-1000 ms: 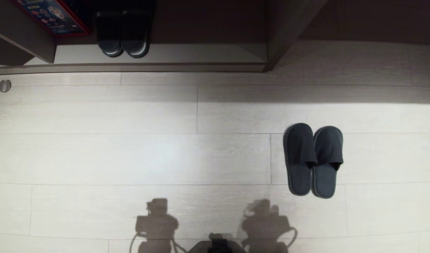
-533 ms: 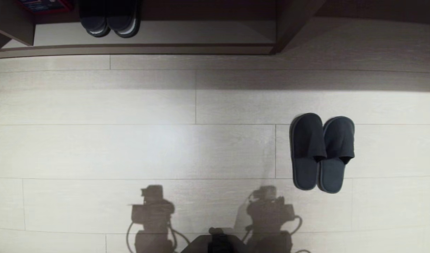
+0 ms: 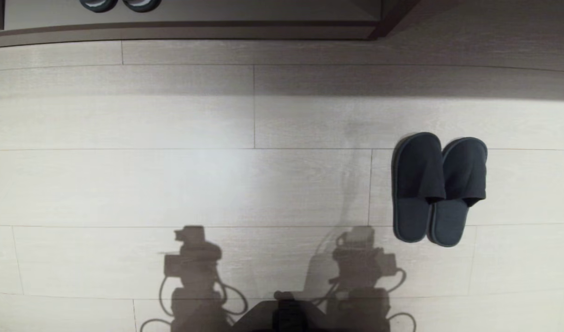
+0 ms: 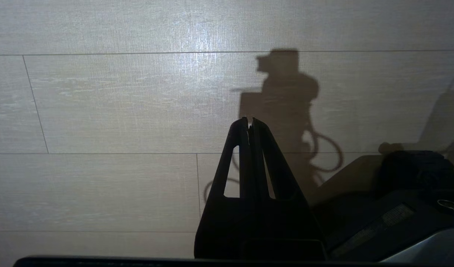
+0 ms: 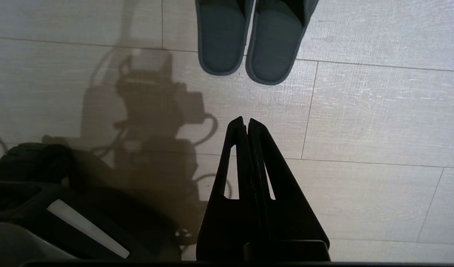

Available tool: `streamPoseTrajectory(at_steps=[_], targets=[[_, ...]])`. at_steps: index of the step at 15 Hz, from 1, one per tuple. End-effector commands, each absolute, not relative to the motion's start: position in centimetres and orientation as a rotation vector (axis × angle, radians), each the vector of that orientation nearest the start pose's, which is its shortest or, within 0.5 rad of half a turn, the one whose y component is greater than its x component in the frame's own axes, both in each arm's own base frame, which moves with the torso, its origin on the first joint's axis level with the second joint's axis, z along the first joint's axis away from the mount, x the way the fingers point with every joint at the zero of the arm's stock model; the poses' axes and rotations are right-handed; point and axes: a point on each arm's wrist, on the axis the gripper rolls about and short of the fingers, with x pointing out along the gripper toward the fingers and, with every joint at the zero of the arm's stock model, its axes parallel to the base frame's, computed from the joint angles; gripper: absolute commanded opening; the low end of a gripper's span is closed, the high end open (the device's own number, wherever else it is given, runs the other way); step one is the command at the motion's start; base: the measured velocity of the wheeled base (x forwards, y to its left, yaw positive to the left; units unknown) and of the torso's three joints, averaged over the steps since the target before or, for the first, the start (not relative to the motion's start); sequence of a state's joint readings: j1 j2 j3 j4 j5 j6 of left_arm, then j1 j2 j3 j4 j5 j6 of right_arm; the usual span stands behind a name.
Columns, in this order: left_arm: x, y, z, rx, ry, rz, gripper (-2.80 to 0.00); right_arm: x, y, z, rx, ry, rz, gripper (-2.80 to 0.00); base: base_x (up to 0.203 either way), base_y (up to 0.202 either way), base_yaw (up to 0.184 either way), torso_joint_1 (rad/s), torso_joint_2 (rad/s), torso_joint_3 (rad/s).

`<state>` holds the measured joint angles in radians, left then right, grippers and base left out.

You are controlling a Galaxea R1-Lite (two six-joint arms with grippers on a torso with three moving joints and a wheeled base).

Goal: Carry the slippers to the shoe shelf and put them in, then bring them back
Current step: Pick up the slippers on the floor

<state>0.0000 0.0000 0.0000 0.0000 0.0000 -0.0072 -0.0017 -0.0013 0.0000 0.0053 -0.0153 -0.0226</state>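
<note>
Pale floor (image 3: 171, 184), slippers (image 3: 438, 189) beyond right end effector (image 5: 246, 124)

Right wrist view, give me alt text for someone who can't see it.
The right gripper, its black fingers shut and holding nothing, hangs above a pale wood-plank floor. Just beyond its tips lie the dark grey slippers, side by side, heels toward the gripper, with the arm's shadow on the planks beside them.
</note>
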Motion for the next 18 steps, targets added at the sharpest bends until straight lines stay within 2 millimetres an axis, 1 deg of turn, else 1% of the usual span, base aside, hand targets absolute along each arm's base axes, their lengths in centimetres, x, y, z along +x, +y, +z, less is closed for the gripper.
streamPoseTrajectory(at_steps=[1, 6, 14, 16, 18], targets=[[-2.3, 0.0, 7.5, -0.008, 0.000, 0.001, -2.80, -2.3, 0.0, 7.5, -0.023, 0.006, -0.017, -2.80, 0.000, 0.000, 0.000, 0.007, 0.00, -0.200], [-2.3, 0.0, 7.5, -0.008, 0.000, 0.000, -2.80, -2.3, 0.0, 7.5, -0.025, 0.006, -0.015, -2.80, 0.000, 0.000, 0.000, 0.005, 0.00, -0.182], [-2.3, 0.0, 7.5, -0.005, 0.000, 0.001, -2.80, -2.3, 0.0, 7.6, -0.024, 0.000, -0.017, -2.80, 0.000, 0.000, 0.000, 0.001, 0.00, -0.017], [-2.3, 0.0, 7.5, -0.003, 0.000, 0.001, -2.80, -2.7, 0.0, 9.1, -0.030, -0.039, 0.003, -2.80, 0.000, 0.000, 0.000, 0.000, 0.00, 0.000], [-2.3, 0.0, 7.5, -0.003, 0.000, 0.002, -2.80, -2.1, 0.1, 10.7, -0.028, 0.001, 0.027, -2.80, 0.000, 0.000, 0.000, 0.000, 0.00, 0.000]])
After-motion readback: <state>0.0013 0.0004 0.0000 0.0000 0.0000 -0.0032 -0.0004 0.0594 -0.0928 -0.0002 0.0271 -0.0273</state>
